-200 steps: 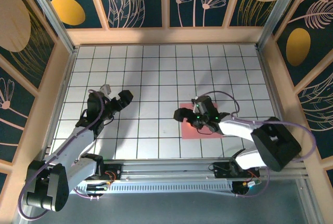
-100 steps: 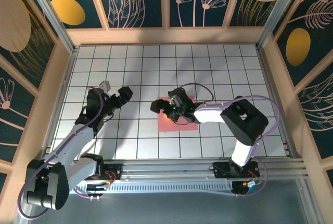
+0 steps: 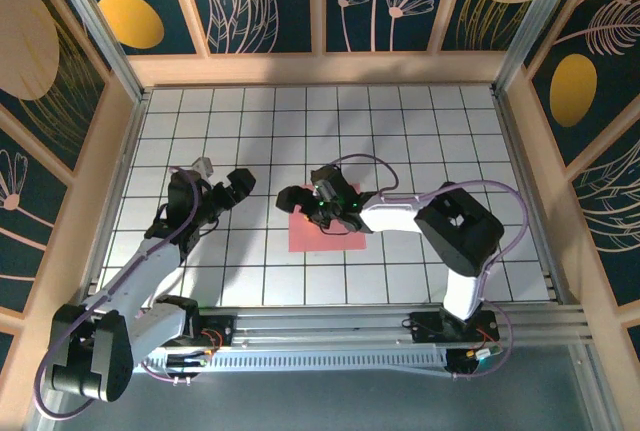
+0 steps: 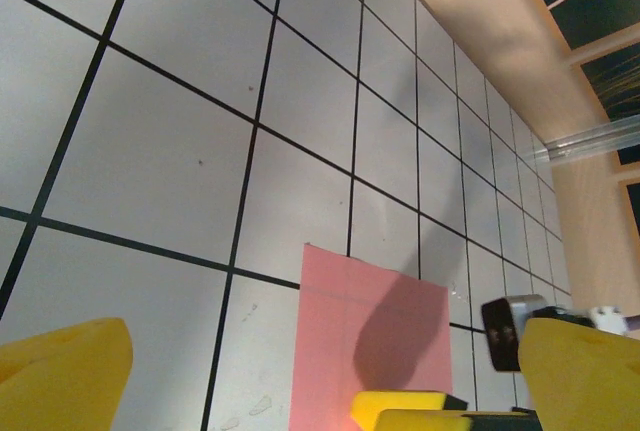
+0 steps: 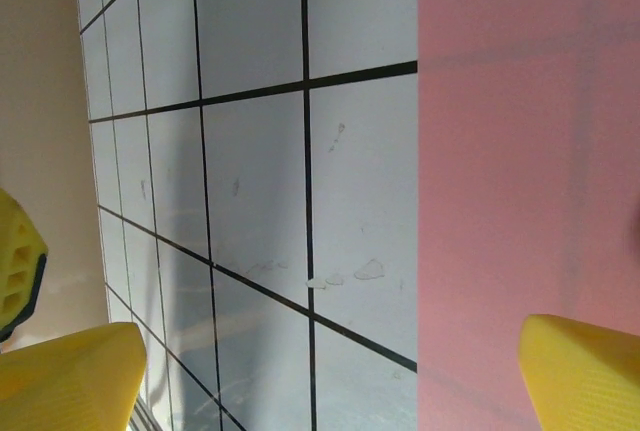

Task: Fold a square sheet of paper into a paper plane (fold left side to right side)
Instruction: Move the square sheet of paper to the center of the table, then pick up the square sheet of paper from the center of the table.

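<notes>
Right gripper [image 3: 293,201]: yellow fingers [image 5: 70,376] wide apart, astride one edge of the paper sheet [image 3: 322,239], nothing held (contact unclear). Left gripper [image 3: 238,187]: wide apart, empty. Sheet: thin, pink, flat, mid-table [image 3: 420,141].

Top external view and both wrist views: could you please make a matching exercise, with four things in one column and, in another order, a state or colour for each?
Things:
1. square sheet of paper
2. left fingers
3. right fingers
4. table

States:
a. open, one over the paper, one over bare tile
b. white tiles, black lines
c. flat, salmon-pink
d. open, apart from the paper

Pairs: 1-c, 2-d, 3-a, 4-b
</notes>
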Robot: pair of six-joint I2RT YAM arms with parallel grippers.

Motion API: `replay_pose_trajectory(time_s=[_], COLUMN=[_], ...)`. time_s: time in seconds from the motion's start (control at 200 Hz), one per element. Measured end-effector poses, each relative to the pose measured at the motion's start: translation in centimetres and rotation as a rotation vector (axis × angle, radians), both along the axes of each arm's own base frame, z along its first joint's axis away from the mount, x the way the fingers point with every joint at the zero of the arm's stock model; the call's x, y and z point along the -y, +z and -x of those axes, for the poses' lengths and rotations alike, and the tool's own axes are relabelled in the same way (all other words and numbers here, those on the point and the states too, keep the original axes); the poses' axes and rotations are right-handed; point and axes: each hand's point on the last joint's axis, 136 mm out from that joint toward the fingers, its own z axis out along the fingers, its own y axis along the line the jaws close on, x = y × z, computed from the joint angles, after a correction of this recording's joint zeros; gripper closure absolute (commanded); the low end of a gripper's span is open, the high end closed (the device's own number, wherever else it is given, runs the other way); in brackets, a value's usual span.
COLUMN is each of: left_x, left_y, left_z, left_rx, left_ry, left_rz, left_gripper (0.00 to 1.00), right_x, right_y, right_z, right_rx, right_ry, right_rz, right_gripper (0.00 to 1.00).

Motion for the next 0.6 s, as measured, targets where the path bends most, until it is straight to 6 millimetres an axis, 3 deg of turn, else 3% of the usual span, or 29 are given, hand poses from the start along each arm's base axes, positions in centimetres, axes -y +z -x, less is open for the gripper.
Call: replay_pose_trajectory(time_s=[0.105, 0.25, 0.455, 0.601], left_x=[0.3, 1.8, 5.7, 9.6], left_y=[-0.4, -1.7, -3.9, -4.4], left_z=[0.1, 0.7, 2.7, 4.0], left_rx=[-0.014, -0.071, -0.187, -0.238], left_ry=[-0.015, -0.074, -0.202, -0.32], left_rz=[0.004, 0.023, 0.036, 0.036], left_gripper=[0.01, 0.11, 0.29, 0.41], right_x=[1.7, 5.6, 11.6, 13.2], right_y=[2.0, 3.6, 1.1, -0.6], right_z=[-1.1, -3.5, -5.4, -5.8], right_rx=[0.064, 0.155, 0.17, 0.163], right_ry=[-0.015, -0.06, -0.091, -0.066], right_rz=[0.028, 0.127, 0.35, 0.453], right_gripper=[0.04, 0.04, 0.03, 0.03])
